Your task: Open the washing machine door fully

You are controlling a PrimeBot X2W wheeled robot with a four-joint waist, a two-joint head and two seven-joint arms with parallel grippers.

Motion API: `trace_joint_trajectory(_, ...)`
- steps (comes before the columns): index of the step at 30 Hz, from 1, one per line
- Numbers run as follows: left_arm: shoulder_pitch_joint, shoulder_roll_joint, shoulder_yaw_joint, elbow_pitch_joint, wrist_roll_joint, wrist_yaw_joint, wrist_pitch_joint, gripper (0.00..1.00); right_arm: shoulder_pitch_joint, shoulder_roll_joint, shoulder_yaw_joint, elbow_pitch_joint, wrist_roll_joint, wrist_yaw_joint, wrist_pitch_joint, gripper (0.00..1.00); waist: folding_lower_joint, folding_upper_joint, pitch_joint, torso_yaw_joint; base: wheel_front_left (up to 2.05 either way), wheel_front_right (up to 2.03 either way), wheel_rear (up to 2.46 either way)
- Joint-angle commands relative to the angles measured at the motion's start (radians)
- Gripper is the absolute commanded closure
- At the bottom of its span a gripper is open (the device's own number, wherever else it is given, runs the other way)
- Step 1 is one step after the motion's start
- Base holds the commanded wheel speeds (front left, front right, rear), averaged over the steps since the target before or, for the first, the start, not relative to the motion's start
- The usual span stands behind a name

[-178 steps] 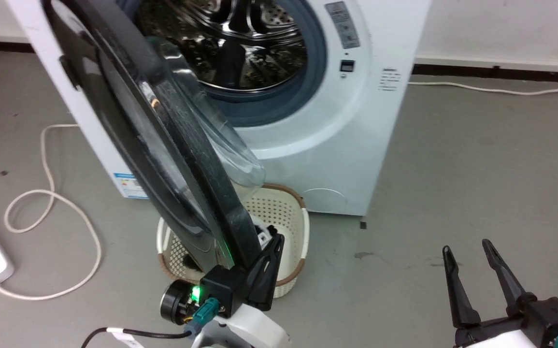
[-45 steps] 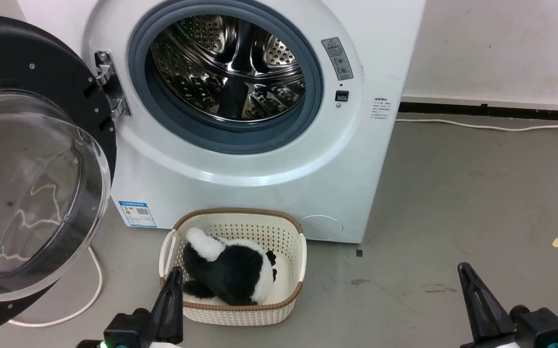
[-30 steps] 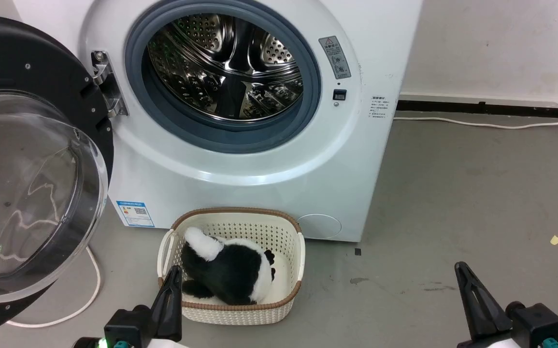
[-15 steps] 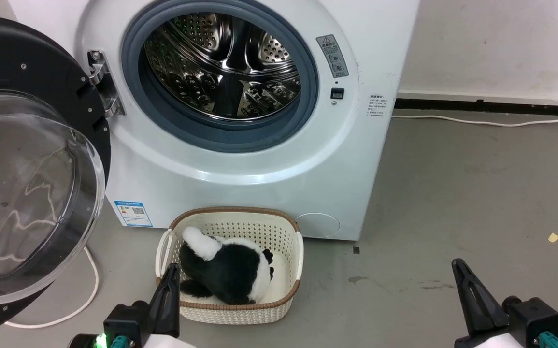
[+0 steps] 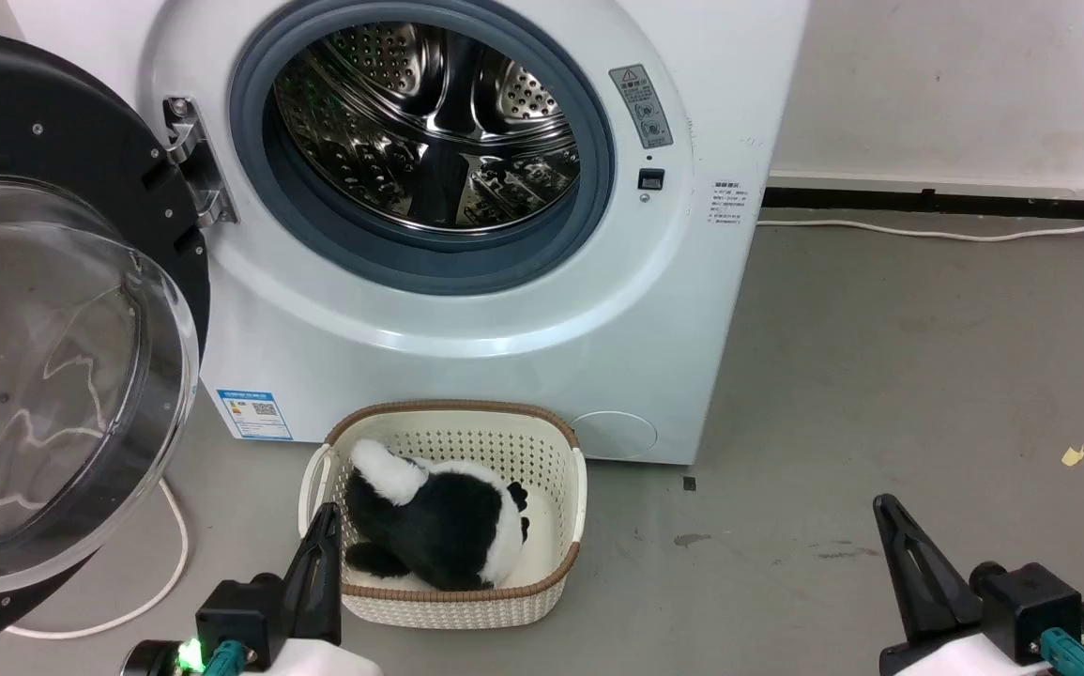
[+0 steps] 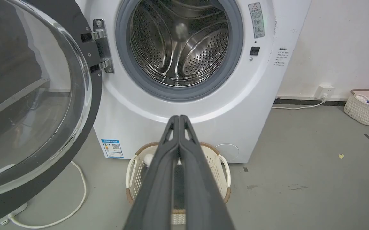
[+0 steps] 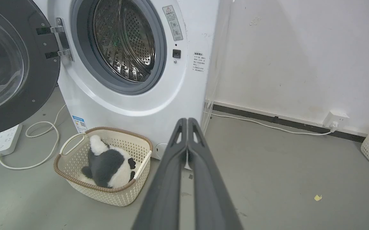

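Door wide open, both claws closed on nothing.
From the head, the washing machine door (image 5: 44, 310) stood open on its hinge at the left of the washing machine (image 5: 466, 347), a basket (image 5: 452, 408) on the floor just before it; the left gripper (image 5: 324, 526) and right gripper (image 5: 893, 530) hung low, apart from the door. The left wrist camera showed its fingers (image 6: 162, 179) pressed together, empty. The right wrist camera showed the same.
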Motion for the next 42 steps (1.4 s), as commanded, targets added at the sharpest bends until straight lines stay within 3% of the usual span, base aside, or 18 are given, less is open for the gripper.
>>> trace_joint_trajectory(1, -0.017, 0.0, 0.002, -0.005, 0.008, -0.003, 0.01, 1.0, -0.014, 0.001, 0.002, -0.002, 0.007, 0.0, 0.006, 1.0, 0.0, 0.0, 0.0, -0.001, 0.0, 0.0, 0.0)
trace_joint_trajectory(42, -0.046, 0.0, 0.037, -0.031, 0.056, -0.005, 0.096, 1.0, -0.054, 0.002, 0.018, -0.004, 0.012, 0.001, 0.093, 1.0, 0.0, 0.0, 0.011, -0.018, 0.0, 0.0, 0.0)
